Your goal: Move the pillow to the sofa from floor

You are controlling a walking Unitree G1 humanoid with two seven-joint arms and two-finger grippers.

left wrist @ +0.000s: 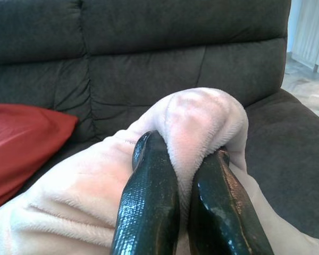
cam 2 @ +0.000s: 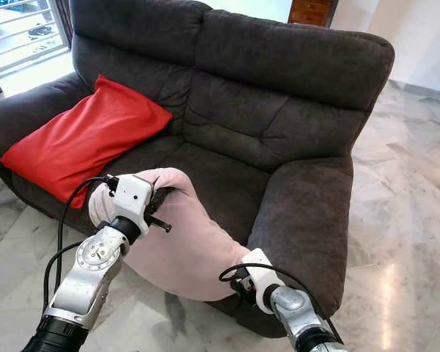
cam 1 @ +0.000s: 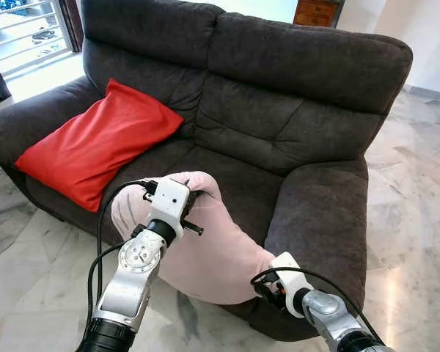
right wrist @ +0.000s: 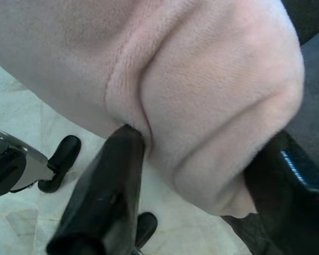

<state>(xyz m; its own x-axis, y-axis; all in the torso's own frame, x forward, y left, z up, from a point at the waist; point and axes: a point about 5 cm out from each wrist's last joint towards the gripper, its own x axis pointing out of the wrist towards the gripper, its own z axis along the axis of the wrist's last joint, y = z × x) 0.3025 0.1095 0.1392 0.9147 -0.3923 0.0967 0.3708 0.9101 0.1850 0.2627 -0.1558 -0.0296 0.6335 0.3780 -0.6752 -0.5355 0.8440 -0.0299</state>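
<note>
— Left wrist view: your left gripper point(left wrist: 189, 175) pinches a fold of the soft pale-pink plush pillow point(cam 1: 205, 249) at the dark grey fabric sofa's point(cam 1: 293, 125) seat edge.
— And the right gripper point(right wrist: 202, 175)? Clamps its lower corner; fingertips buried in fabric.

1. The pillow point(cam 1: 205, 257) is pale pink with a few grey lines at its left end.
2. The sofa point(cam 1: 293, 110) is dark charcoal grey.
3. The cushion point(cam 1: 95, 143) is plain bright red.
4. The floor point(cam 1: 411, 220) is pale marble with grey veins.
5. The 2 arms are silver, with black fingers point(left wrist: 149, 212).
</note>
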